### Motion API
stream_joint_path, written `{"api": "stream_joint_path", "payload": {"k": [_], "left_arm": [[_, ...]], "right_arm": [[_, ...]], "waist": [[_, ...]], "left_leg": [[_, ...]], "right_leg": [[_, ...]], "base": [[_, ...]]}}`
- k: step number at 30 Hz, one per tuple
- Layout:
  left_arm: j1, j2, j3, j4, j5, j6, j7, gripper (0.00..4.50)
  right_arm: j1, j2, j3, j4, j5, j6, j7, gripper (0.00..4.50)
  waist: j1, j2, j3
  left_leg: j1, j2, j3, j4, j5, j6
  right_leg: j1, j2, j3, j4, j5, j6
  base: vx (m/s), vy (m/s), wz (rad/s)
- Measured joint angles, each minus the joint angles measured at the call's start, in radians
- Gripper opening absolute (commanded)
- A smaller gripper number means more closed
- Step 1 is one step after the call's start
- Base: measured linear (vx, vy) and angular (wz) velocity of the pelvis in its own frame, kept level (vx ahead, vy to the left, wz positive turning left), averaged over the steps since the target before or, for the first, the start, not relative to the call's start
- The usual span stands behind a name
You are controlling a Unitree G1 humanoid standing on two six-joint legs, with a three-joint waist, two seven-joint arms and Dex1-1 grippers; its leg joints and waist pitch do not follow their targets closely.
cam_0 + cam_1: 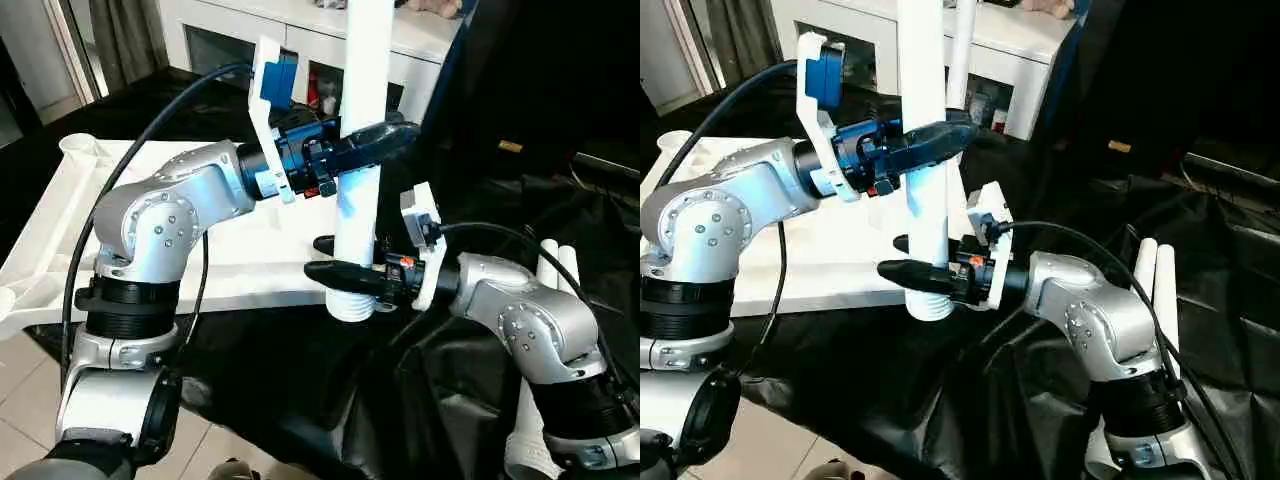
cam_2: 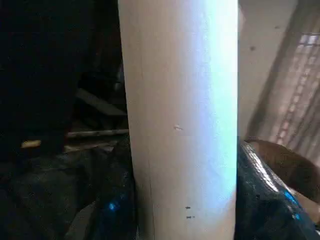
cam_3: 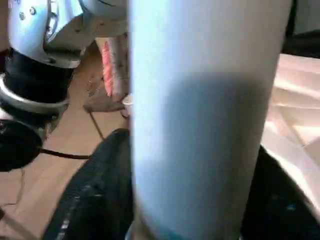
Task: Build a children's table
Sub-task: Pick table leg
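Note:
A white table leg (image 1: 362, 60) stands upright, its ribbed threaded end (image 1: 350, 303) down at the near right corner of the white tabletop (image 1: 60, 215), which lies on the left. My left gripper (image 1: 372, 140) is shut on the leg at mid height, and the leg (image 2: 180, 120) looms close in the left wrist view. My right gripper (image 1: 335, 258) is nearly shut lower down, just above the thread, one black finger (image 1: 340, 272) in front of the leg and one behind. Whether the thread sits in a corner socket is hidden.
Two more white legs (image 1: 555, 265) lie on the black cloth (image 1: 300, 400) at the right. Another white tube (image 1: 962, 45) rises behind the held leg. A white cabinet with glass doors (image 1: 230, 40) stands at the back. Tiled floor (image 1: 20, 370) shows at the near left.

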Motion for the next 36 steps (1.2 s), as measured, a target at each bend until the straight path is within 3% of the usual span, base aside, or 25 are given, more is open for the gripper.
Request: {"api": "stream_joint_path", "payload": {"k": [3, 11, 23, 28, 31, 36], "left_arm": [[-0.001, 0.005, -0.003, 0.009, 0.03, -0.013, 0.009, 1.87], [-0.024, 0.017, -0.036, 0.036, 0.128, -0.064, 0.068, 1.85], [-0.025, 0.001, -0.033, 0.036, 0.13, -0.058, 0.088, 1.83], [-0.025, 0.003, -0.033, 0.037, 0.137, -0.058, 0.087, 1.83], [-0.025, 0.007, -0.03, 0.042, 0.133, -0.054, 0.076, 2.53], [-0.025, 0.017, 0.002, 0.04, 0.065, -0.045, 0.0, 2.81]], "right_arm": [[-0.017, -0.001, 0.002, -0.001, -0.031, -0.002, -0.018, 3.14], [-0.047, 0.027, 0.005, 0.003, -0.088, 0.009, -0.151, 3.16], [-0.063, 0.1, 0.038, 0.043, -0.117, 0.047, -0.24, 2.01], [-0.074, 0.105, 0.037, 0.056, -0.116, 0.058, -0.242, 1.94], [-0.078, 0.104, 0.037, 0.064, -0.114, 0.057, -0.227, 1.94], [-0.054, 0.051, 0.032, 0.055, -0.03, 0.049, -0.062, 1.94]], "waist": [[0.0, 0.0, 0.0], [-0.002, -0.001, 0.0], [-0.001, -0.002, 0.0], [-0.002, -0.002, 0.0], [-0.002, -0.002, 0.0], [0.0, -0.003, 0.0]], "left_leg": [[0.0, 0.0, 0.0, 0.0, 0.0, 0.0], [0.0, 0.0, 0.0, 0.0, 0.0, 0.0], [0.0, 0.0, 0.0, 0.0, 0.0, 0.0], [0.0, 0.0, 0.0, 0.0, 0.0, -0.001], [0.0, 0.0, 0.0, 0.0, 0.0, -0.001], [0.0, 0.0, 0.0, 0.0, 0.0, 0.0]], "right_leg": [[0.0, 0.0, 0.0, 0.0, 0.0, 0.0], [0.0, 0.0, 0.0, 0.001, 0.0, 0.0], [0.0, 0.0, 0.0, 0.001, 0.0, 0.0], [0.0, 0.0, 0.0, 0.001, 0.0, 0.0], [0.0, 0.0, 0.0, 0.001, 0.0, 0.0], [0.0, 0.0, 0.0, 0.0, 0.0, 0.0]], "base": [[0.0, 0.0, 0.0], [0.0, 0.0, 0.0], [0.0, 0.0, 0.0], [0.0, 0.0, 0.0], [0.0, 0.0, 0.0], [0.0, 0.0, 0.0]]}}
